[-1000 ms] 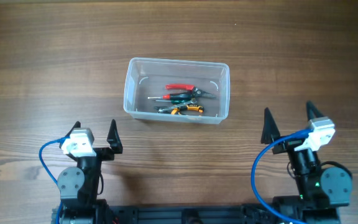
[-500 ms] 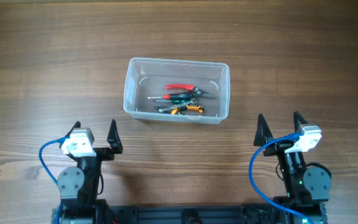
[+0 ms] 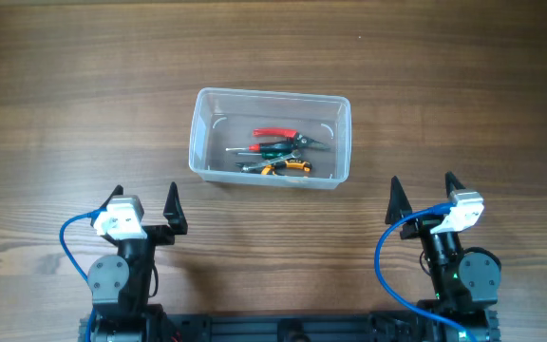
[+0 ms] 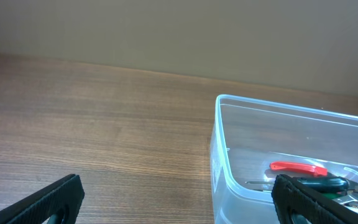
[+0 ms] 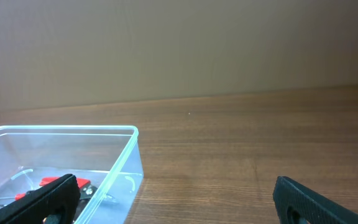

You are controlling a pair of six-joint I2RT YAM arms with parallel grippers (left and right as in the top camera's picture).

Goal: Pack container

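Note:
The clear plastic container [image 3: 207,133] stands at the table's middle; it also shows in the left wrist view [image 4: 222,149] and the right wrist view [image 5: 126,155]. Inside lie several hand tools: red-handled pliers [image 3: 273,134], a green-handled tool [image 3: 275,148] and an orange-and-black tool [image 3: 288,167]. My left gripper [image 3: 144,206] is open and empty near the front edge, left of the container. My right gripper [image 3: 422,195] is open and empty at the front right, apart from the container.
The wooden table [image 3: 84,95] surrounds the container. Blue cables [image 3: 387,275] loop beside both arm bases at the front edge. A plain wall stands behind the table in the wrist views.
My right arm has moved down, its gripper staying open. The left arm and the container have not moved.

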